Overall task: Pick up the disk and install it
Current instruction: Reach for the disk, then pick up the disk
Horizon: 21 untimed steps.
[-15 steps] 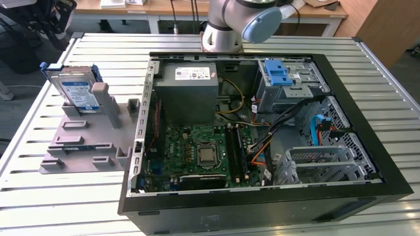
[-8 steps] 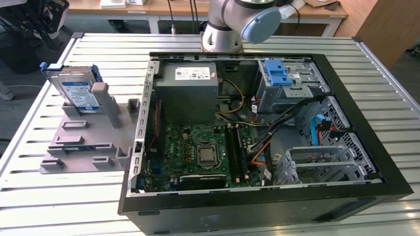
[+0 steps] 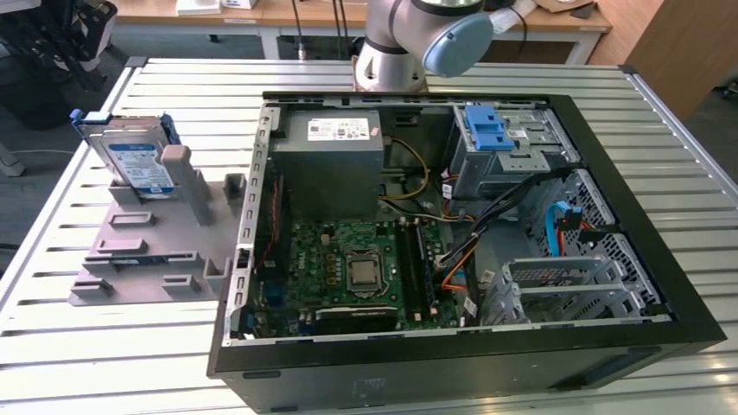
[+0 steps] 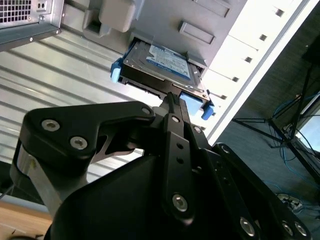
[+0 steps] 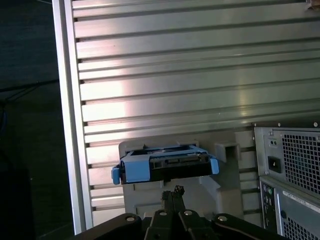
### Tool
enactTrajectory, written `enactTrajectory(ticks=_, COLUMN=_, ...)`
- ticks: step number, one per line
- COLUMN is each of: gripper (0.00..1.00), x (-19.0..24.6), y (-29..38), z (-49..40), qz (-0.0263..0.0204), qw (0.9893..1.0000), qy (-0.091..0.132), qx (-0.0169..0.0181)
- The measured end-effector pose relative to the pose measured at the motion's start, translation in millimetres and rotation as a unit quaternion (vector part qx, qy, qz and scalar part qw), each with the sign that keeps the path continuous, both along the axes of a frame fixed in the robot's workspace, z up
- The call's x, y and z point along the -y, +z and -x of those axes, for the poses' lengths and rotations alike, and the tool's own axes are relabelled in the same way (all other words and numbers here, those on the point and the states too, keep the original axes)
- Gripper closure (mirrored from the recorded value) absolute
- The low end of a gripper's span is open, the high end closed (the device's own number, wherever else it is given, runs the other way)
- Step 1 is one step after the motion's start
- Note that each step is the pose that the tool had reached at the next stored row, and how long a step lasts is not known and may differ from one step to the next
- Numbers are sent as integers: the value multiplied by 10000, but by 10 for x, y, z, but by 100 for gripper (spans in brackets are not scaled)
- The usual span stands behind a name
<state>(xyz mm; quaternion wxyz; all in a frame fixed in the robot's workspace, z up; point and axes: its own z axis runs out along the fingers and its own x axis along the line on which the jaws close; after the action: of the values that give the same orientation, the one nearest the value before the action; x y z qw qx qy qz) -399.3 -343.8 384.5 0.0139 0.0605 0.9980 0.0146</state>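
The disk (image 3: 136, 164) is a silver drive with a blue-and-white label in a blue carrier. It stands on edge in a slot of the grey fixture (image 3: 162, 246), at the exterior view's left, outside the computer case. Both wrist views show the disk (image 4: 167, 60) (image 5: 165, 162) just beyond my gripper (image 4: 172, 100) (image 5: 172, 192). The black fingers are pressed together with nothing between them. A small gap separates the fingertips from the disk's connector edge.
The open black computer case (image 3: 680, 285) lies on the slatted metal table (image 3: 69, 363). Inside are the grey power supply (image 3: 332, 156), the motherboard (image 3: 358, 268) and a metal drive cage with a light-blue latch (image 3: 490, 130). The arm's base (image 3: 392, 60) rises behind the case.
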Motion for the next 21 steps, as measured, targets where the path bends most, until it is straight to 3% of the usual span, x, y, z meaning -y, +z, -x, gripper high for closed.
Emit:
enactTrajectory(ticks=3, gripper=89, x=-1, y=-3, z=1, qz=21, qw=10000, qy=-1, qx=1)
enactTrajectory(ticks=7, gripper=89, x=-8, y=-12, z=31, qz=162, qw=9999, qy=0, qx=0)
enactTrajectory(ticks=16, gripper=89, x=-46, y=-28, z=211, qz=169, qw=9999, qy=-1, qx=-1)
enactTrajectory(ticks=21, gripper=89, x=-47, y=-29, z=222, qz=169, qw=9999, qy=0, qx=-1)
